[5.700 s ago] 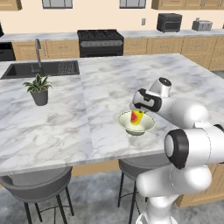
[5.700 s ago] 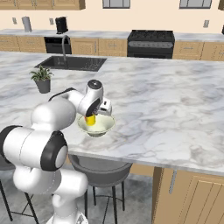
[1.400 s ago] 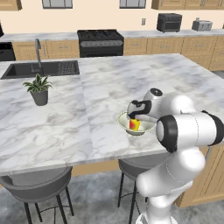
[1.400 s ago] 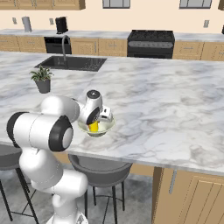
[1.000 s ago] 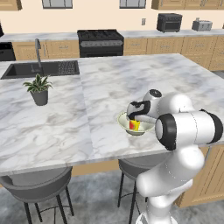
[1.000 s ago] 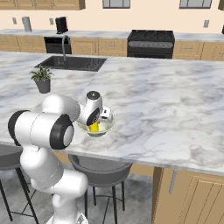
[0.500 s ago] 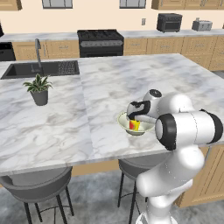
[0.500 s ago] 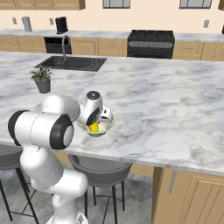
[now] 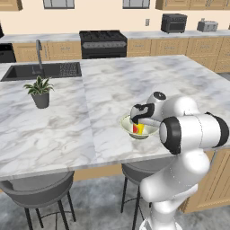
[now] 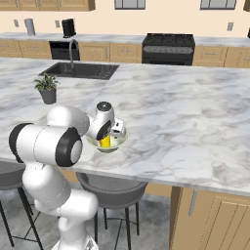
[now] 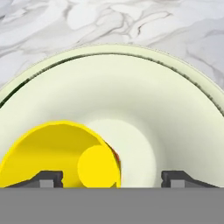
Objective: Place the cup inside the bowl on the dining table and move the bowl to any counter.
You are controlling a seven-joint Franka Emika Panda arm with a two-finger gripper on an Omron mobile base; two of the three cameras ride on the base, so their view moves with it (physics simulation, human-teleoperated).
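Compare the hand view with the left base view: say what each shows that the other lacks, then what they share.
Hand view alone: the hollow inside of the cup, its mouth turned toward the camera, and the fingertips standing wide apart, one on each side.
Left base view alone: the plant pot, the sink, the stove, a stool, and the gripper reaching into the bowl.
Shared: the bowl on the marble dining table, with the cup lying in it.

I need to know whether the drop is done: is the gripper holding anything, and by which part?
Nothing is held. The gripper is open, its fingertips spread wide apart; the cup lies in the bowl, with one fingertip at its rim.
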